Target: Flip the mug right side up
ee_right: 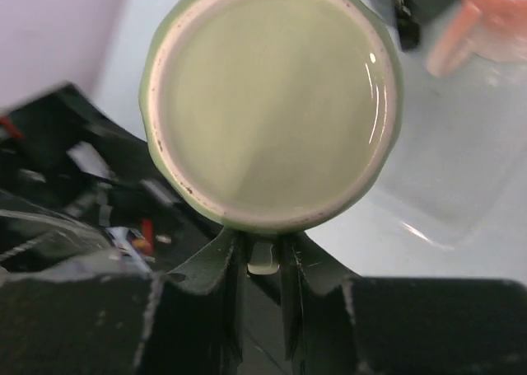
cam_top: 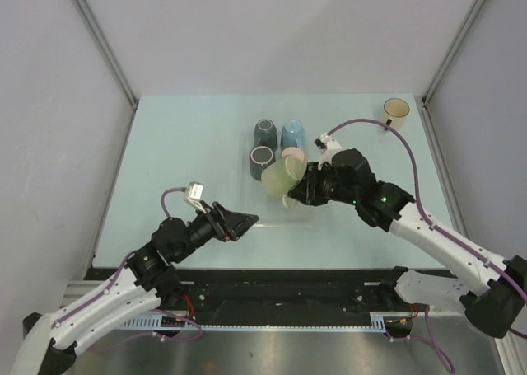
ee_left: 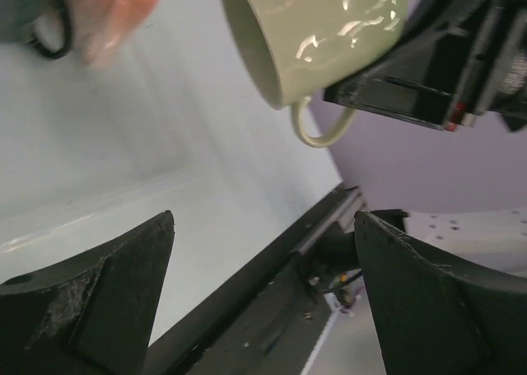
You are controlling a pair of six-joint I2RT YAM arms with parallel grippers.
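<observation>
A pale green mug (cam_top: pixel 282 177) is held off the table, tipped on its side with its mouth toward the left. My right gripper (cam_top: pixel 303 190) is shut on its handle (ee_right: pixel 262 258); the right wrist view looks at the mug's flat base (ee_right: pixel 272 103). In the left wrist view the green mug (ee_left: pixel 317 33) hangs above the table with its handle pointing down. My left gripper (cam_top: pixel 247 221) is open and empty, high over the table to the left of the mug, its fingers (ee_left: pixel 90 301) wide apart.
Two dark grey mugs (cam_top: pixel 264 132) (cam_top: pixel 261 158), a blue mug (cam_top: pixel 292 133) and a pink mug (cam_top: pixel 293 154) stand behind the green one. A tan cup (cam_top: pixel 396 110) stands at the far right corner. Grey walls enclose the table.
</observation>
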